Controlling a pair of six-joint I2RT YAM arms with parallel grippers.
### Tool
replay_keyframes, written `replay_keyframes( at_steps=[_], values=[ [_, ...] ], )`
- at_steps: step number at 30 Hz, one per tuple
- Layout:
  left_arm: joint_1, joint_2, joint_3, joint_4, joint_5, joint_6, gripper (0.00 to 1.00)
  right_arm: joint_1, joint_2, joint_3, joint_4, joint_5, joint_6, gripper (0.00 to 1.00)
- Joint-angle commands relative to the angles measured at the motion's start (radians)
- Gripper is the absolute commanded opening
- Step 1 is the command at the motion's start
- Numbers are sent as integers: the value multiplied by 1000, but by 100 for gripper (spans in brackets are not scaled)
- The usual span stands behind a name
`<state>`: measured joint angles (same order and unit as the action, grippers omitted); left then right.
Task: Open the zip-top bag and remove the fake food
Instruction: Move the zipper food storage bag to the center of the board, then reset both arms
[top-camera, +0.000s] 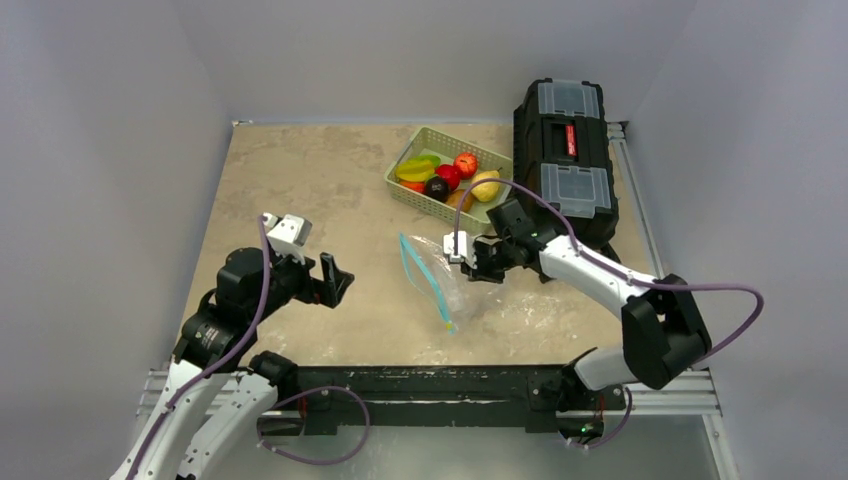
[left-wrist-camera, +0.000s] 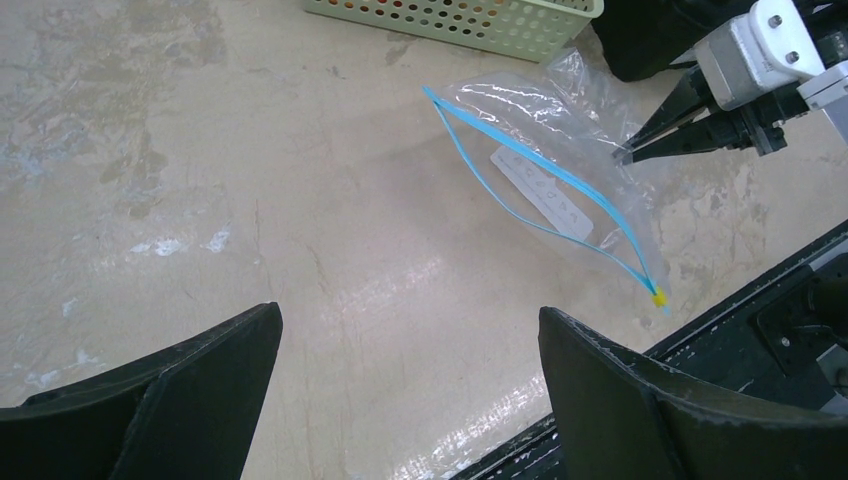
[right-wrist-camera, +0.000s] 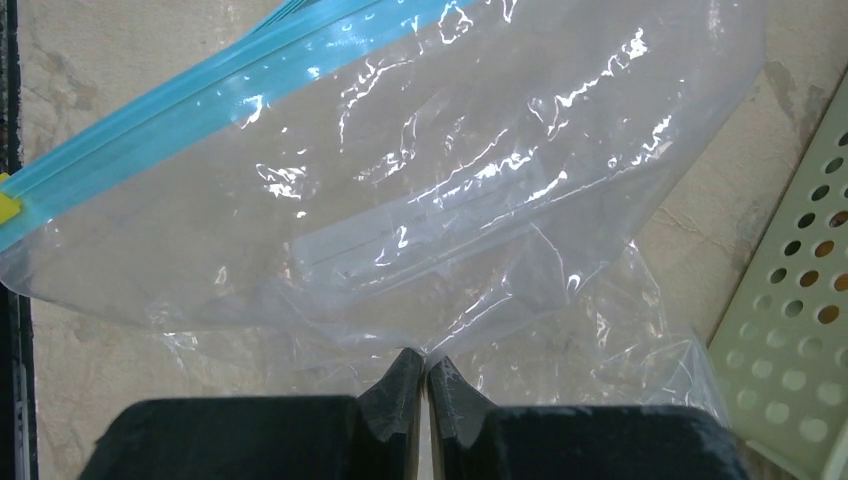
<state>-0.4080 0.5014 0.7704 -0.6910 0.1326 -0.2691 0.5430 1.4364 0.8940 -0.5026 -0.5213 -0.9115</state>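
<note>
**Right end effector pinches the bag's upper film**

One zip-top bag (top-camera: 435, 280), one pale green basket (top-camera: 408, 194), one black toolbox (top-camera: 565, 150), two arms on the counter (top-camera: 320, 200). The fake food (top-camera: 447, 176) sits heaped in the basket at the far side: I count at least six pieces – red, yellow, orange, green, dark purple.

The bag lies flat near the middle of the counter, just on the near side of the basket, and it looks empty. Its long axis follows the teal zip strip (right-wrist-camera: 230, 95), running from the far side toward the near edge and slanting right, with a yellow slider (left-wrist-camera: 659, 297) at the near end. The mouth gapes toward the left arm.

The right end effector (right-wrist-camera: 420, 380) is over the middle of the bag, jaws pressed together with crinkled plastic nipped between the tips. The left end effector (left-wrist-camera: 410, 330) hangs spread wide and empty – well apart from the bag, on its mouth side.
</note>
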Motion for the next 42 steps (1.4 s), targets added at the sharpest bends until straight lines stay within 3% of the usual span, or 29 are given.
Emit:
replay_keyframes(
  at_steps=[1, 8, 15, 24, 27, 33, 42],
  values=[
    [5, -9, -5, 0, -14, 14, 100, 2, -70, 36, -110, 65, -12, 4],
    [5, -4, -5, 6, -3, 14, 100, -39, -148, -72, -104, 185, 38, 6],
    [5, -9, -5, 12, 16, 1, 100, -106, -222, -63, -137, 162, 48, 52],
    [5, -80, 44, -18, 44, -46, 100, -153, -493, -6, -167, 158, 114, 98],
    [5, -75, 91, -48, 42, -38, 100, -175, -531, 71, -162, 155, 202, 99],
    [5, -70, 168, -70, 49, -35, 100, -209, -515, 200, -47, 297, 531, 99],
    [5, -64, 223, -103, 34, -22, 100, -210, -502, 294, -48, 183, 554, 99]
  ],
)
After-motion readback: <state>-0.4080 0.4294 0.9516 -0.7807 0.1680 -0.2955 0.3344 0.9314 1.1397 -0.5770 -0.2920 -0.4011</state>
